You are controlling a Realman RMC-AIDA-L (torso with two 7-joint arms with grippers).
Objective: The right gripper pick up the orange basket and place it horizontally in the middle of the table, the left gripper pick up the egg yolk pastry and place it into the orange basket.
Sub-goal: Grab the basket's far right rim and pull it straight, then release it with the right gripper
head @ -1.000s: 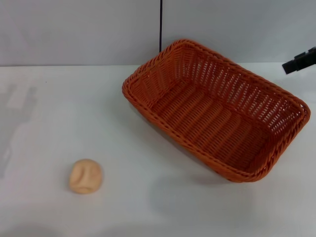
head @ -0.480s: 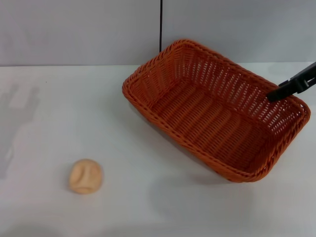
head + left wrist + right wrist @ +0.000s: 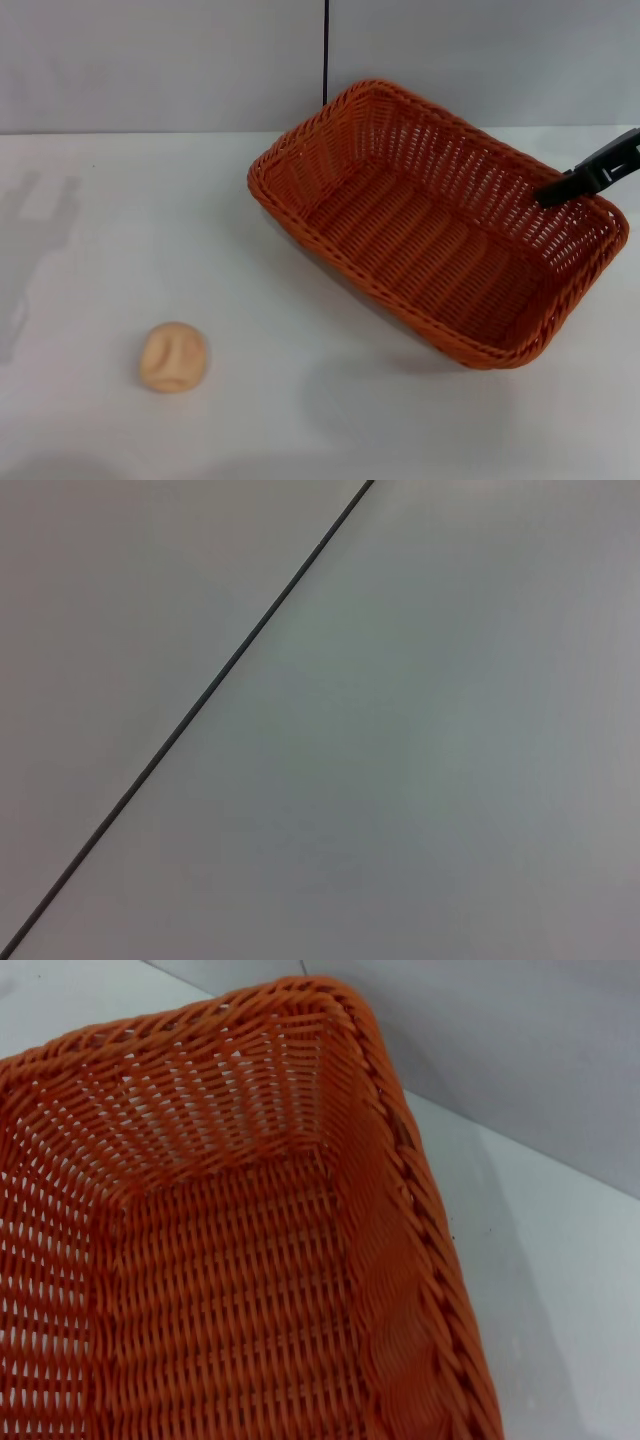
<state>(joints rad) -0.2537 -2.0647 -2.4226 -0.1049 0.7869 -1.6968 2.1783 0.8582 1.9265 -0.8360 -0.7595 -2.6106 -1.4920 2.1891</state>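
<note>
Head view: white table (image 3: 90, 250), grey wall (image 3: 150, 60).

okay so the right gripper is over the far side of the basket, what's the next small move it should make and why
Probably close the right gripper on the orange basket's far long rim. The dark tip sits at that rim, the basket lies skewed toward the table's right, and the egg yolk pastry waits outside.

Only the right gripper (image 3: 560, 189) showed in the head view: a dark, narrow tip slanting in from the right edge, with its end over the orange basket (image 3: 400, 230) at the far right rim. Couldn't make out how its fingers stood. The left arm was nowhere in the head view.
</note>
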